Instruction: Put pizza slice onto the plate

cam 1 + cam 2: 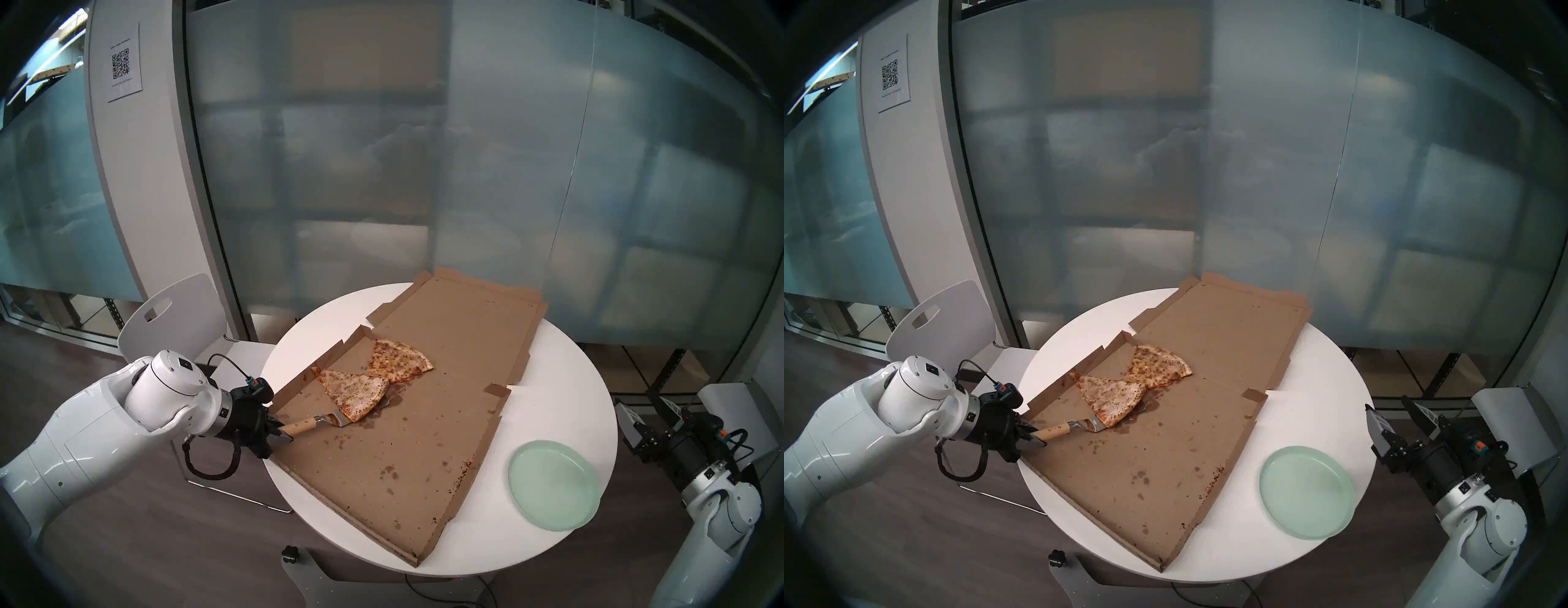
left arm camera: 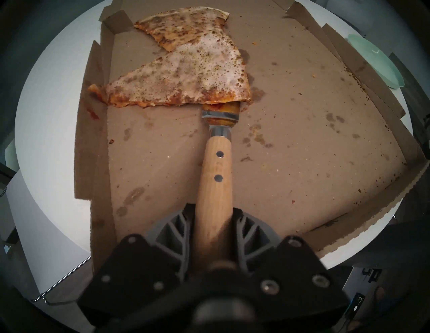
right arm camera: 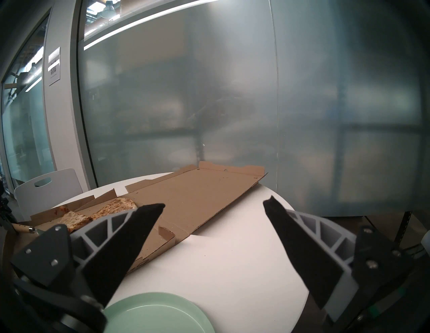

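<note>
The pizza slice is pale and brown-speckled with orange edges, and lies in the open cardboard box. Its wide end rests over the metal blade of a wooden-handled spatula, and its narrow tip points at the box's left wall. My left gripper is shut on the spatula's handle at the box's left edge. The mint-green plate sits bare at the table's front right. My right gripper hangs open beside the table, to the right of the plate.
A second, more orange wedge lies just beyond the slice, touching its far end. The box covers most of the round white table, its low walls standing along the left side. A white chair stands behind my left arm.
</note>
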Robot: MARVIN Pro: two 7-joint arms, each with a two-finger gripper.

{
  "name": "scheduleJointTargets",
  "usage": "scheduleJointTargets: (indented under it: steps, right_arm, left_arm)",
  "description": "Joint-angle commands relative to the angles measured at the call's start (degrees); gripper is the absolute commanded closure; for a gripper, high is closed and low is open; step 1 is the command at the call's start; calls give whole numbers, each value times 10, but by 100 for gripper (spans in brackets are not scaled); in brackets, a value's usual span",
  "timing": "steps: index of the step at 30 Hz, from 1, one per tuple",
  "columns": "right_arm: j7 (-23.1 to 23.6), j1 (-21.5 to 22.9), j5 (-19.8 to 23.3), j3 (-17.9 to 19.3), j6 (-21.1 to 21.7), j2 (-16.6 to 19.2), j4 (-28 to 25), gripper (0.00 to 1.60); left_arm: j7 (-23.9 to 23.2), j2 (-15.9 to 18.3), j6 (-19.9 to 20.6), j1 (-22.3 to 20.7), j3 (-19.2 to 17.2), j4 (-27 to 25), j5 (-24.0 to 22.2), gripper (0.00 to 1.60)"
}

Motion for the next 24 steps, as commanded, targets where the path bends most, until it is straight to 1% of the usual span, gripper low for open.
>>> scheduleJointTargets:
  steps: [1,3,8,15,20,24]
  right_arm:
    - [1,2,4,1,0,-1,-10,0]
    - [1,2,4,1,0,-1,-10,0]
    - [1,2,4,1,0,-1,-10,0]
    - [1,2,4,1,0,-1,-9,0]
    - [1,2,4,1,0,-1,-10,0]
    - [1,2,4,1,0,-1,-10,0]
  left_arm:
    - [7,12,-3,10,-19,-16,-10,160]
    - [8,14,-4,11,-21,-17,-12,160]
    - [17,25,-13,30,-42,-32,-29,160]
    - [28,32,-19,47,-61,-47,-42,160]
    - [47,26,-31,68,-73,-49,-52,160]
    - [73,21,-41,90,-82,-55,-56,160]
